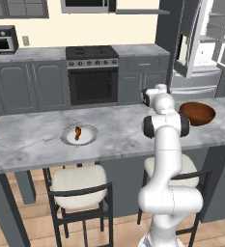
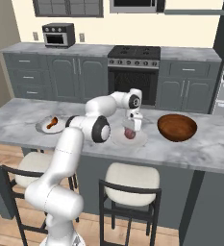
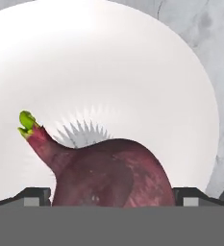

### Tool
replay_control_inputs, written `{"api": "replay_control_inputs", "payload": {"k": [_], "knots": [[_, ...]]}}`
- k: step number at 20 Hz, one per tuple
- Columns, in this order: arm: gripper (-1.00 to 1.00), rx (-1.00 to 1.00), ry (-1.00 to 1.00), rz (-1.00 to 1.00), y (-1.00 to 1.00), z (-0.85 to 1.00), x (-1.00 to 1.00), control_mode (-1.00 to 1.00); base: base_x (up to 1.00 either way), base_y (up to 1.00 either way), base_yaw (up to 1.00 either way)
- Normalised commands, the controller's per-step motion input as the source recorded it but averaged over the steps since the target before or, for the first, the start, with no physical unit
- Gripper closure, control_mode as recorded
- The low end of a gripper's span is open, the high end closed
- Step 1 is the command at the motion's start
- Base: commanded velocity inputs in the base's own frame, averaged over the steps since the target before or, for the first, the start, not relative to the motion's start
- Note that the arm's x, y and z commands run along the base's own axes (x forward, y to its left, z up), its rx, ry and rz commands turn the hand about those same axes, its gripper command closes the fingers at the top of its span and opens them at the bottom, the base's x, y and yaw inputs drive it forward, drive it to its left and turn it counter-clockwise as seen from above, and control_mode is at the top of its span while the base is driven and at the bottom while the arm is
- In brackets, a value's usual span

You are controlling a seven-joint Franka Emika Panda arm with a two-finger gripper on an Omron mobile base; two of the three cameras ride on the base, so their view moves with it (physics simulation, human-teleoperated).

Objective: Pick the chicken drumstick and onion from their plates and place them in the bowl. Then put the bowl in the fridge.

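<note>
Onion (image 3: 111,175) sits on the pale plate (image 3: 132,72), near the front edge of the desk (image 2: 27,113), with the bowl (image 2: 177,127) to one side. It looks round, hard and smooth, so it may slip. Best to grab its fat middle, not the thin green tip. The arm reaches down over it. The jaws (image 2: 131,129) are wide open, one on each side, holding nothing.
</note>
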Motion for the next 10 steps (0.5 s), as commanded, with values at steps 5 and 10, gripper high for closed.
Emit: {"api": "replay_control_inputs", "payload": {"k": [5,10], "knots": [[1.00,-0.06,-0.20,-0.11,0.16,-0.59,-0.34,-1.00,0.00,0.00,0.00],[1.00,-0.08,-0.33,-0.07,0.01,-0.17,-0.31,-1.00,0.00,0.00,0.00]]}}
